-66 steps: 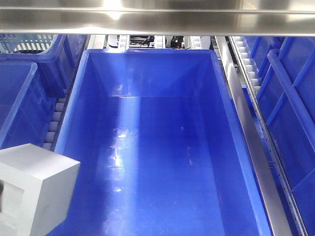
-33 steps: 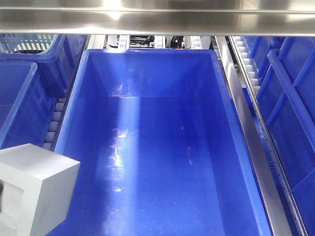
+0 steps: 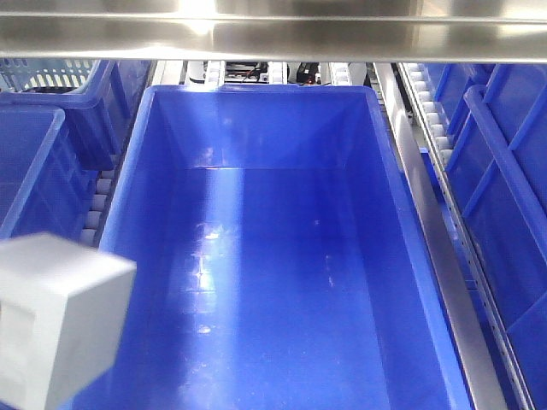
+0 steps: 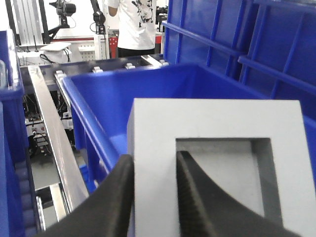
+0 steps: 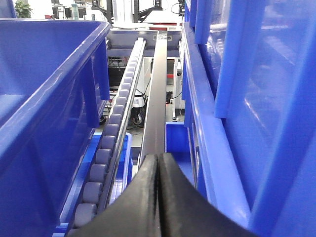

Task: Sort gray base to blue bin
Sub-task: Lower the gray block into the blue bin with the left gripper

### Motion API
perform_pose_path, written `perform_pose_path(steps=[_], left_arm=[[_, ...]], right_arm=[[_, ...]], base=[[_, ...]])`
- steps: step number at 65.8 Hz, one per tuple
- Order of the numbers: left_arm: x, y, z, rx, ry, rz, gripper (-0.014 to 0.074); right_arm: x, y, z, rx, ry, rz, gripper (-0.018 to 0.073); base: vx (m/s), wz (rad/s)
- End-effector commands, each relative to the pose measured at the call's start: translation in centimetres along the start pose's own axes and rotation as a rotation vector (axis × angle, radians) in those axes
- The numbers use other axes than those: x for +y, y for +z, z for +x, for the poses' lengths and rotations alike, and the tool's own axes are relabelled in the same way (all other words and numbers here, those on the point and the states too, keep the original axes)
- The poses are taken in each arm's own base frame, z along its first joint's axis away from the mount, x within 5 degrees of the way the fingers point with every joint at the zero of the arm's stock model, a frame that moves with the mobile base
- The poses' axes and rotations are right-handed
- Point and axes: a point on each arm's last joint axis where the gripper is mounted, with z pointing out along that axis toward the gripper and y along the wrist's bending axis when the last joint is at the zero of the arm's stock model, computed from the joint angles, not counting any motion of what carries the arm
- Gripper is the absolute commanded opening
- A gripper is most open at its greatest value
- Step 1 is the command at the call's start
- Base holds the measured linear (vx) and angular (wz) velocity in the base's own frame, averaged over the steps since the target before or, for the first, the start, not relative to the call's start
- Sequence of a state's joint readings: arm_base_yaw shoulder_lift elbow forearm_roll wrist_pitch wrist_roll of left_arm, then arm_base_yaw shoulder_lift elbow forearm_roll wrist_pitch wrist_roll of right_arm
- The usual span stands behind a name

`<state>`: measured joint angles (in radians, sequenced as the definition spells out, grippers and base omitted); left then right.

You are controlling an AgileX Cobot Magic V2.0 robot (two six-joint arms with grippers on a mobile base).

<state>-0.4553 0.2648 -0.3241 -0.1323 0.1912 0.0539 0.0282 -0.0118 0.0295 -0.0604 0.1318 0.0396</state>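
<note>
Over blue bin (image 3: 256, 256) left rim, matte gray base (image 4: 217, 148) square recess, left gripper (image 4: 153, 192) clamped on its wall, smooth bin interior open, right gripper (image 5: 158, 197) fingers pressed together.

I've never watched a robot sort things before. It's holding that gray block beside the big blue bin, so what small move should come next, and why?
Probably carry the gray base a little further over the blue bin before letting go. The left gripper pinches one wall of the block, one finger inside its recess, and the block hangs at the bin's near-left corner, not clearly over the bare floor yet.
</note>
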Motion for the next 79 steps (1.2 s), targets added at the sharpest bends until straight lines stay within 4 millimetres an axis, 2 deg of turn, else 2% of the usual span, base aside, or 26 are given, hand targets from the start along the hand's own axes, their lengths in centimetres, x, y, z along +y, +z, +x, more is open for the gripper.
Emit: perform_pose_path(steps=[1, 17, 28, 54, 66, 79], left_arm=[[-0.2, 0.5, -3.8, -0.152, -0.02, 0.003, 0.0002], [-0.5, 4.3, -7.3, -0.095, -0.03, 0.008, 0.0008], [-1.4, 7.8, -8.1, -0.013, -0.03, 0.058, 0.002], [-4.7, 17.9, -6.2, 0.22, 0.018, 0.151, 0.0037], [-5.3, 22.4, -4.5, 0.305, 0.023, 0.143, 0.0043], [-5.7, 26.1, -2.6, 0.379, 0.023, 0.137, 0.005]], right_arm=[[0.0, 0.0, -0.2, -0.07, -0.013, 0.001, -0.0009], [0.0, 0.0, -0.2, -0.07, -0.013, 0.001, -0.0009], [0.0, 0.0, -0.2, -0.07, -0.013, 0.001, -0.0009], [0.0, 0.0, -0.2, -0.07, -0.013, 0.001, -0.0009], [0.0, 0.0, -0.2, -0.07, -0.013, 0.001, -0.0009], [0.0, 0.0, -0.2, -0.07, -0.013, 0.001, -0.0009]], base=[[0.0, 0.0], [0.0, 0.0], [0.0, 0.0], [0.0, 0.0], [0.0, 0.0], [0.0, 0.0]])
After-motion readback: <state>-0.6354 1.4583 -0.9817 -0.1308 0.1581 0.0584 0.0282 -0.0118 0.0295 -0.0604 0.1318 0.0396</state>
